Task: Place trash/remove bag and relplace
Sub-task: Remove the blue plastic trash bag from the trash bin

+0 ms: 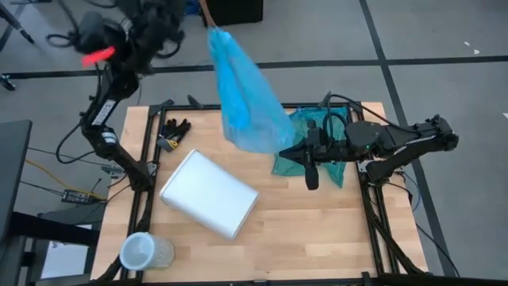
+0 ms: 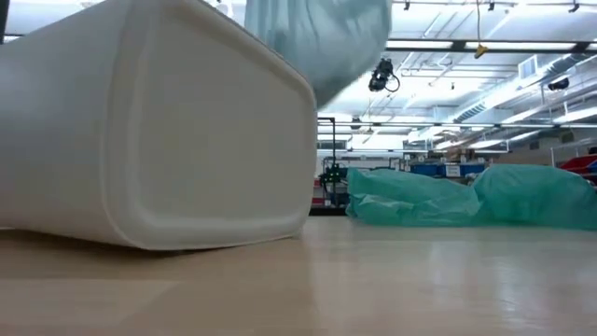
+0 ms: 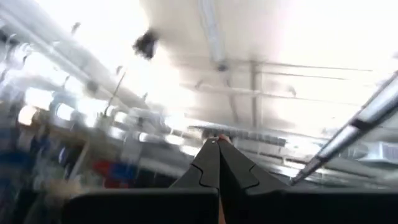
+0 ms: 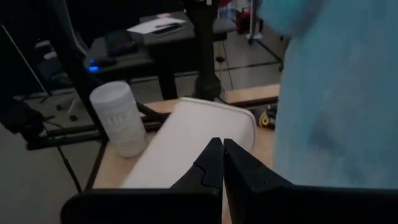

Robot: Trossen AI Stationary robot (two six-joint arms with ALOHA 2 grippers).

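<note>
Overhead, one wooden table (image 1: 309,238) is seen with one white bin (image 1: 209,193) lying on its side near the centre. One light blue bag (image 1: 248,99) hangs in the air above the table's 12 o'clock edge, its top drawn up toward 11 o'clock; the left gripper holds it. One darker teal bag (image 1: 337,163) lies crumpled at about 2 o'clock. One clear lidded container (image 1: 143,253) stands at 8 o'clock, and one pair of black gloves (image 1: 174,130) rests at 10 o'clock. No trash scraps can be made out. Two arms are counted: the left gripper (image 3: 218,163) is raised off the table at 11 o'clock, pinched together on the light blue bag's thin drawstring, and the right gripper (image 1: 311,168) is held over the teal bag at 2 o'clock, closed and empty. As a judgement, the hanging bag could drop or drape over the right arm if its support slips, and the toppled bin could roll when a liner is pushed in.
</note>
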